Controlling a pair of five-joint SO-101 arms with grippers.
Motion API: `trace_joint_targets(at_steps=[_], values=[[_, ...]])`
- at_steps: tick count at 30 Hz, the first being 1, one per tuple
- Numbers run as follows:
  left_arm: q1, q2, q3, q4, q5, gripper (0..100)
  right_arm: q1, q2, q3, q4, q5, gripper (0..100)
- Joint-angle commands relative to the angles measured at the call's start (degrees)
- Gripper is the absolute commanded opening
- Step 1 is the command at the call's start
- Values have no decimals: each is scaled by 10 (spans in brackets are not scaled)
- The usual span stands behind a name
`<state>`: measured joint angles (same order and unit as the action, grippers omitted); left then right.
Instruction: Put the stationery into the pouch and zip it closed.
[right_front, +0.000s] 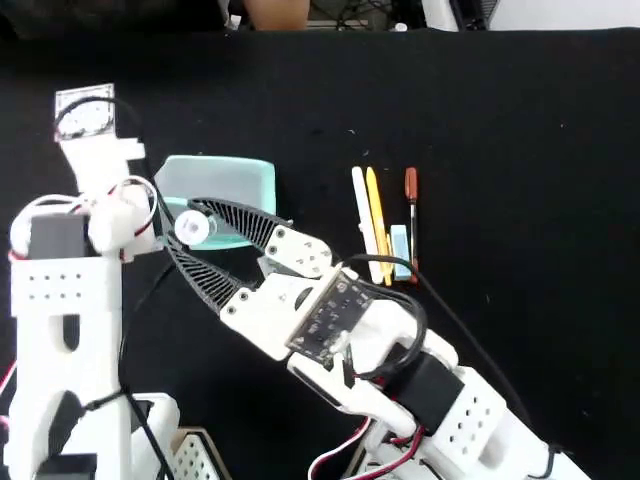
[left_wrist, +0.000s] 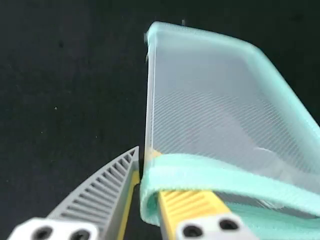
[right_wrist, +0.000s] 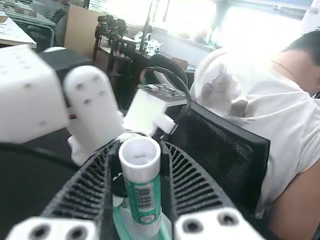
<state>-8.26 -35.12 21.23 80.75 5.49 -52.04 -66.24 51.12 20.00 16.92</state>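
A mint-green mesh pouch (right_front: 225, 185) is held up left of centre above the black table. My left gripper (left_wrist: 147, 165) is shut on the pouch's (left_wrist: 215, 110) near rim, with a grey finger (left_wrist: 110, 190) outside and a yellow pad (left_wrist: 190, 205) inside. My right gripper (right_front: 185, 228) is shut on a white glue stick (right_front: 192, 227), which it holds upright at the pouch's near left corner. The glue stick (right_wrist: 140, 185) stands between the black ribbed fingers (right_wrist: 185, 185). A white pen (right_front: 362, 215), a yellow pen (right_front: 378, 220), a pale blue eraser (right_front: 400, 250) and a brown-handled tool (right_front: 411, 215) lie together to the right.
The left arm's white body (right_front: 70, 300) stands at the table's left side. The right arm (right_front: 400, 380) crosses from the lower right, with a black cable (right_front: 470, 335) trailing behind it. Bare black cloth (right_front: 520, 150) spreads to the far side and the right.
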Motion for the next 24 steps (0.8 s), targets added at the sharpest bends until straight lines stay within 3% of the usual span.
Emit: trace_joint_targets(at_steps=[1,8,15,24], values=[[4,17,-49,13,6,30,-6,13,-2,-16,-1,12],[7,-18,-111,61,6,30,-6,12,-37,3,-1,12],[4,-5,-272,200,6,30,-10,-2,-81,93,-3,12],[7,132,-298,200,6,30,13,23,-23,-9,0,12]])
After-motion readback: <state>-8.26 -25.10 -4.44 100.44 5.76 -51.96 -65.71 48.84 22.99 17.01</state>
